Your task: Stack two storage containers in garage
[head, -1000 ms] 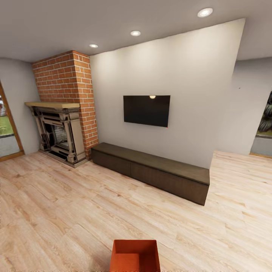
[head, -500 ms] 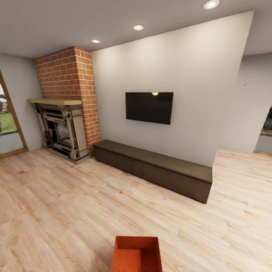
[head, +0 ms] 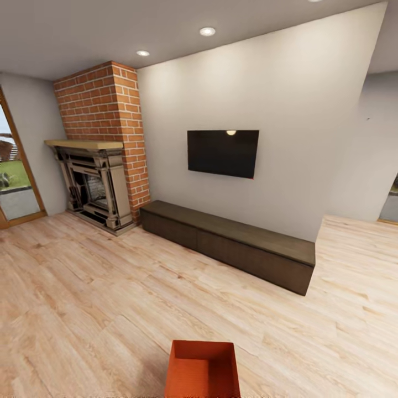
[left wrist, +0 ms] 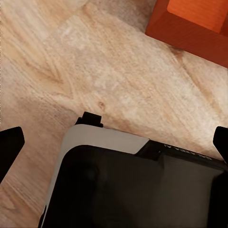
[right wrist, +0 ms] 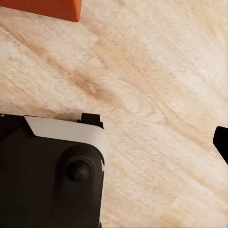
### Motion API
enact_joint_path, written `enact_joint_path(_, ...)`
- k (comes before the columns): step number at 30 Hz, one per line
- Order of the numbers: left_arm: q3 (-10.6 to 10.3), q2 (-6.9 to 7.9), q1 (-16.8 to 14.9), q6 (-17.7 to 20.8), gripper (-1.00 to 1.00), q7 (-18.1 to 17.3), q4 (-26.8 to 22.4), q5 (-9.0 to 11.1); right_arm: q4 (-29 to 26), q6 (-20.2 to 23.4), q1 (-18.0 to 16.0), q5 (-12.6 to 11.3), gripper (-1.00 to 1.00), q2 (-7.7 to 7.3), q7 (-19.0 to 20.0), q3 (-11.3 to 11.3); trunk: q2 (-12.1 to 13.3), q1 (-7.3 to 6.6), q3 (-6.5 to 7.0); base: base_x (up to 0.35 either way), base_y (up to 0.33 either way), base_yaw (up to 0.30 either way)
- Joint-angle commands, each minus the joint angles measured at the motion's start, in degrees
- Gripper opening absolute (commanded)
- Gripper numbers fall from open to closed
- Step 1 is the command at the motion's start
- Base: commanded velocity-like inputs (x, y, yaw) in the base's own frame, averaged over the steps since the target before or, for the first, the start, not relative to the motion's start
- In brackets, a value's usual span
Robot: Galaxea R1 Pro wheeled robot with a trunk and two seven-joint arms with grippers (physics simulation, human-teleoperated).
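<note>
One orange-red storage container stands open-topped on the light wood plank floor of the living room, right at the head view's lower edge. Its corner appears in the left wrist view as the container, and a strip of its wall is the container in the right wrist view. My left gripper hangs open over my own base, its black fingertips far apart and empty. Of the right gripper, one fingertip shows at the frame edge, with nothing held.
A red-brick fireplace stands at the back left. A long, low dark cabinet runs along the white wall under a wall TV. A glass door is at far left. My black-and-white base sits below both wrists.
The whole head view has shifted: the camera has tilted down and swung slightly left, so fireplace, TV and cabinet sit differently in frame. The container stays at the lower edge.
</note>
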Motion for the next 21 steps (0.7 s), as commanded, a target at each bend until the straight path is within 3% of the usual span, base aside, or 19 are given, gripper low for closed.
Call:
enact_joint_path(1,-0.07,0.00,-0.05,-0.18,1.00,-0.06,0.07,0.29,0.17,-0.30,-0.08,0.59,1.00,-0.03,-0.22,-0.49,-0.06,0.00,-0.17,0.000,0.000,0.071)
enact_joint_path(21,-0.10,-0.02,-0.05,-0.21,1.00,-0.06,0.07,0.29,0.16,-0.28,-0.08,0.33,1.00,0.00,-0.13,-0.69,-0.06,0.00,-1.99,0.000,0.000,0.013)
